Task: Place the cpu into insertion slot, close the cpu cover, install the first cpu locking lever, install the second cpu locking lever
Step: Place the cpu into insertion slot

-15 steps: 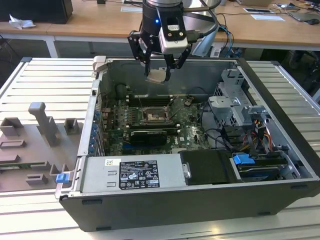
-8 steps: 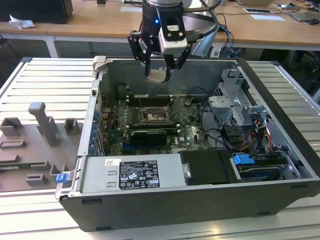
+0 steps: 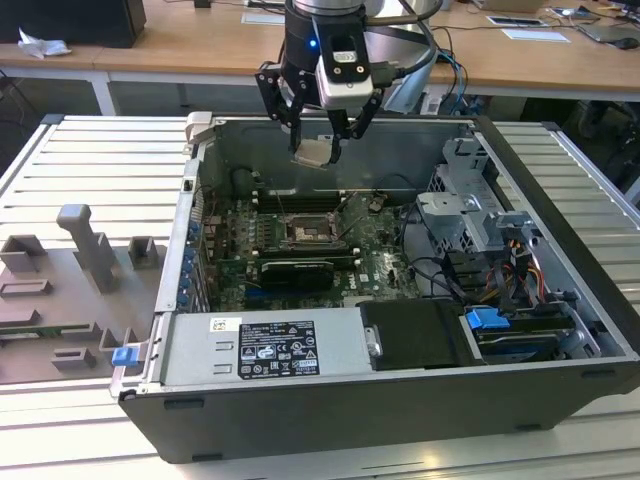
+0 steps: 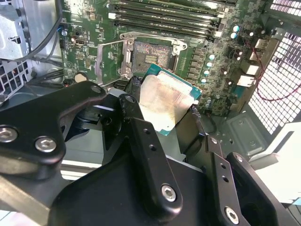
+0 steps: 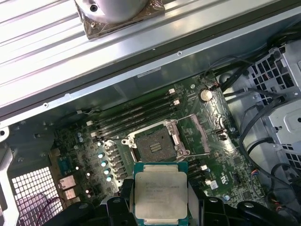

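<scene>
**A:** Right up front is the dark grey wall of the computer case. Just behind it sits the silver power supply, wearing a black sticker packed with white print and small marks. I can't make out the wording.

**B:** A white tag sits beside that sticker. Off to the exterior view's left is a grey fixture tray with a small blue clip at its edge.

**A:** Deeper in, on the green board, the insertion slot lies uncovered, and the first wrist view shows its contact field bare. The long memory slots run just beyond it.

**B:** Now the arm! The gripper hangs fingers-down above the board, near the case's far wall. Its jaws are clamped on the cpu by two opposite edges.

**A:** In both wrist views the chip sits metal top up, a little tilted, with faint lines of print I can't read. It's in the air, well apart from the slot.

**B:** Farthest back are the wooden desks.
</scene>
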